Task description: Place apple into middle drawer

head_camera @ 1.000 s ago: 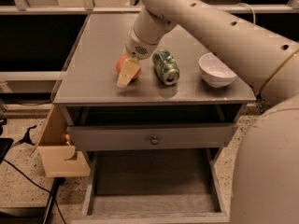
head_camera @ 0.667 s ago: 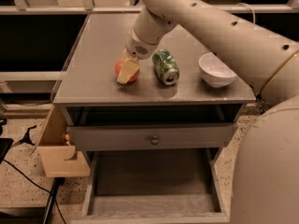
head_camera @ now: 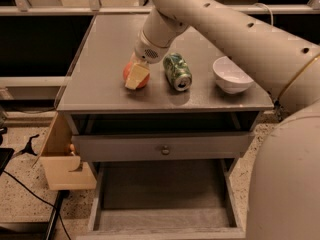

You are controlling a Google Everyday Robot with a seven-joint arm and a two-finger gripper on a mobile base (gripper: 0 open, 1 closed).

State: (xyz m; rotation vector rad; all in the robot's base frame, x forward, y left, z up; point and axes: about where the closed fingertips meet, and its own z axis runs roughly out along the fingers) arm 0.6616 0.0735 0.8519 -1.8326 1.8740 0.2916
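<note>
The orange-red apple sits on the grey cabinet top, left of a green can that lies on its side. My gripper reaches down from the arm at the upper right and is shut on the apple. One pale finger lies across the apple's front; the other is hidden behind it. The apple rests at the tabletop. The middle drawer is pulled out below, showing its deep grey tray, with nothing in it.
A white bowl stands right of the can. A shut grey drawer front with a round knob is above the open tray. A pale tan wooden box hangs at the cabinet's left. My arm fills the right side.
The gripper and the apple have barely moved; the finger stays across the apple. The can, the bowl and the drawer are unchanged.
</note>
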